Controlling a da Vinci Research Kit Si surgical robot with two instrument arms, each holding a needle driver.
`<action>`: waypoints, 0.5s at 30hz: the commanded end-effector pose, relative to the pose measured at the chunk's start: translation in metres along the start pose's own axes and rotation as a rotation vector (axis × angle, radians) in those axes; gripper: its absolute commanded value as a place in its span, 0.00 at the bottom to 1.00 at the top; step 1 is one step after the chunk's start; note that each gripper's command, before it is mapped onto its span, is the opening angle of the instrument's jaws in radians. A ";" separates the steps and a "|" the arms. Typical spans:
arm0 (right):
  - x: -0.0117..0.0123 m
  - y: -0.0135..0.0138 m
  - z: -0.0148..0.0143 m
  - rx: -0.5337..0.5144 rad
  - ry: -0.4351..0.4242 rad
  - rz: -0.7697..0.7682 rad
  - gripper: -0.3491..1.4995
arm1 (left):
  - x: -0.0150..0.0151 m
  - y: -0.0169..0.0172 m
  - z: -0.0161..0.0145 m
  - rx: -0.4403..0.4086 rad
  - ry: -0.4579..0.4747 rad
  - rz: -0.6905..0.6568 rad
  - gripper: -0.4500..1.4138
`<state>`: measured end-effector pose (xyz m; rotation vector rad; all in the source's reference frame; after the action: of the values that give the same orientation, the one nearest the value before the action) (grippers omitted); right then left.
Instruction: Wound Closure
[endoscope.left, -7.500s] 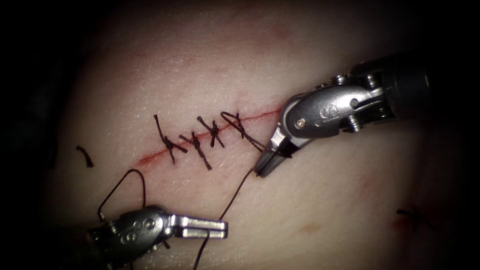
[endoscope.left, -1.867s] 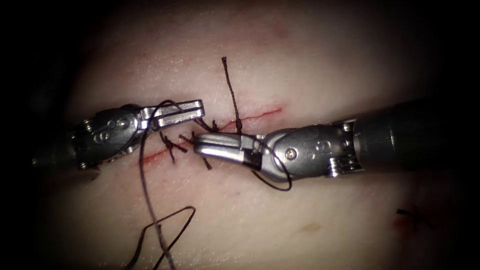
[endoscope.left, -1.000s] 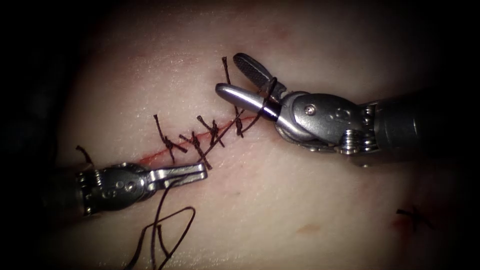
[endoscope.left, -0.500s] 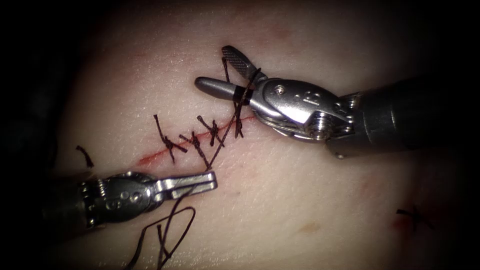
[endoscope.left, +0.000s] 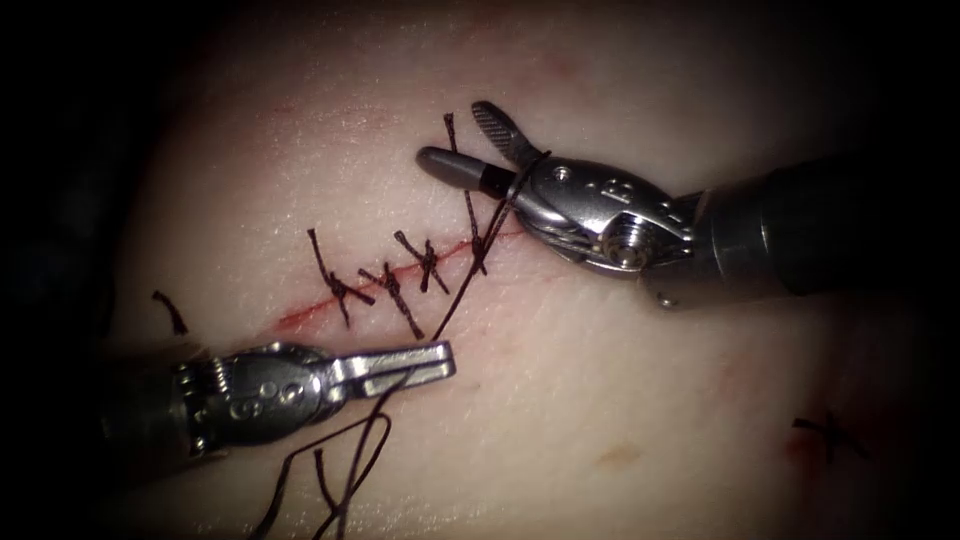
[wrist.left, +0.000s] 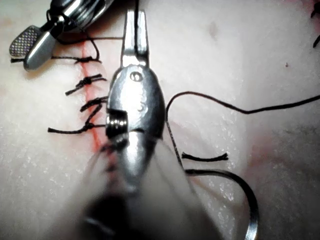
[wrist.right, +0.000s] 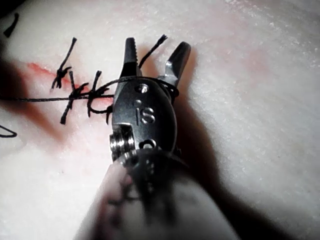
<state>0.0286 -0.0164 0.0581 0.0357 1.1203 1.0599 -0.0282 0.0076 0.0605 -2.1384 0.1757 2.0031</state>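
While left hand (endoscope.left: 445, 360) stays clamped on thread (endoscope.left: 470, 270), right hand (endoscope.left: 455, 135) gapes, thread-wrapped, shifted slightly rightward

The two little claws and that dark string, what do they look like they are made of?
The right tool and left tool look like polished metal, probably steel: silver-grey with bright glints, one open jaw showing a cross-hatched grip face. The thread looks like dark braided fibre: matte, with frayed cut ends at the knots. The left tool's shut jaws hold it; it wraps around the open right tool, which grips nothing.
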 end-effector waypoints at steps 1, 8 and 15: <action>-0.0010 -0.0009 0.0010 0.010 -0.001 0.006 0.68 | -0.0006 0.0000 0.0005 -0.001 0.000 0.000 0.00; -0.0004 -0.0032 0.0029 0.075 0.022 0.021 0.46 | -0.0006 0.0003 0.0003 -0.006 -0.001 0.002 0.00; 0.0001 -0.0039 0.0024 0.093 0.022 0.025 0.00 | -0.0008 0.0002 -0.0001 -0.011 0.002 0.004 0.00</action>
<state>0.0324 -0.0167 0.0569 0.1099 1.1914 1.0344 -0.0277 0.0073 0.0607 -2.1477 0.1698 2.0105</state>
